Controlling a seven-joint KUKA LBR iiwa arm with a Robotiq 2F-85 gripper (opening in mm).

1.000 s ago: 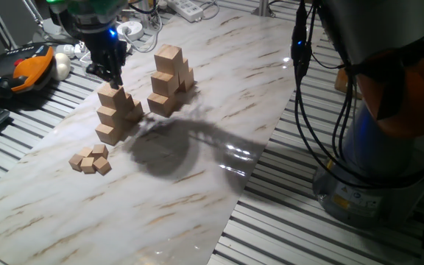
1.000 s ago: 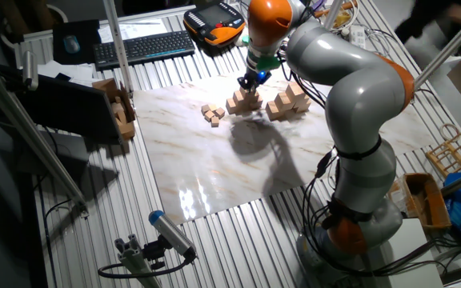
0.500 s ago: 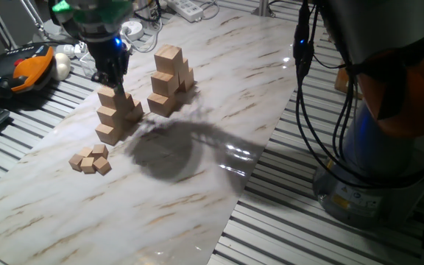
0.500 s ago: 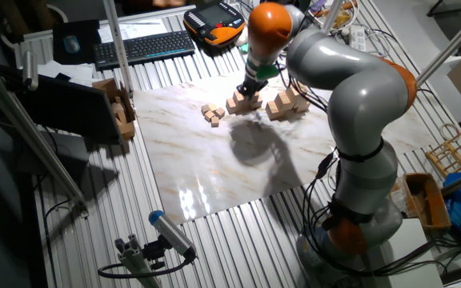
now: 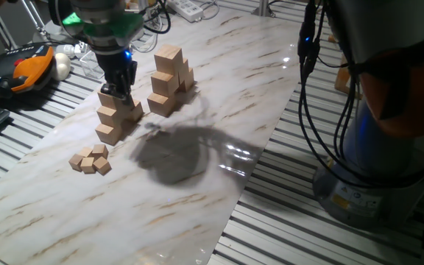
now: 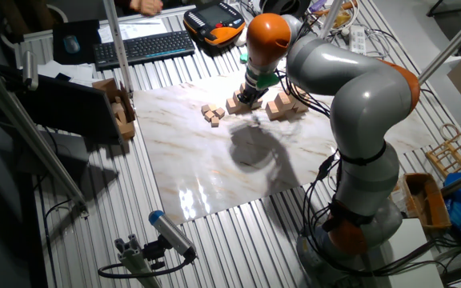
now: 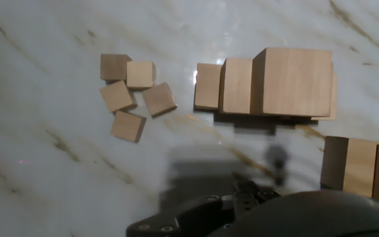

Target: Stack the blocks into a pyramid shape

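— Where are your fingers (image 5: 121,94)?
— Right at the top of my stepped stack of blocks (image 5: 116,112). I can't tell if they're apart.
— What's nearby?
— Another stack (image 5: 169,79) beside it, little cubes (image 5: 90,159) on the surface (image 5: 219,110).

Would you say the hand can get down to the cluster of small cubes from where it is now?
Probably yes. The small cubes lie in the open on the marble top, apart from the block stack under the hand, with nothing over them.
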